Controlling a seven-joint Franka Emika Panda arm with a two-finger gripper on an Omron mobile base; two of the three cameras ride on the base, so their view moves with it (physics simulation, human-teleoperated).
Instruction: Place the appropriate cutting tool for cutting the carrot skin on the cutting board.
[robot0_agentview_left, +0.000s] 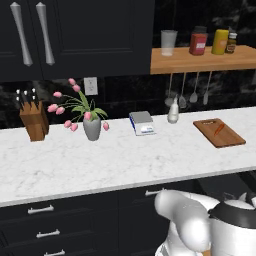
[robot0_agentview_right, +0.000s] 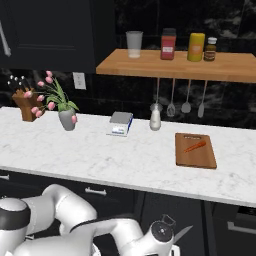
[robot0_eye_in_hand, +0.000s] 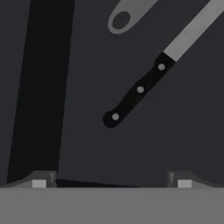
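The thin orange carrot (robot0_agentview_left: 218, 129) (robot0_agentview_right: 195, 146) lies on the reddish-brown cutting board (robot0_agentview_left: 226, 139) (robot0_agentview_right: 192, 158) at the right of the white marble counter (robot0_agentview_left: 100, 160). My arm reaches down below the counter's front edge. In the hand view my gripper (robot0_eye_in_hand: 111, 181) is open, its fingertips (robot0_eye_in_hand: 39, 180) wide apart with nothing between them. Beyond them, on a dark surface, lies a knife (robot0_eye_in_hand: 144, 85) with a black riveted handle and a grey blade running to the upper right. Above it shows the end of a grey handle with a hole (robot0_eye_in_hand: 124, 16); its tool head is out of view.
On the counter stand a knife block (robot0_agentview_left: 34, 122) (robot0_agentview_right: 26, 104), a vase of pink tulips (robot0_agentview_left: 91, 127) (robot0_agentview_right: 66, 119), a small scale (robot0_agentview_left: 142, 123) (robot0_agentview_right: 121, 124) and a white bottle (robot0_agentview_left: 173, 113) (robot0_agentview_right: 155, 118). A light-wood shelf (robot0_agentview_left: 200, 61) (robot0_agentview_right: 175, 66) carries jars, with utensils hanging under it.
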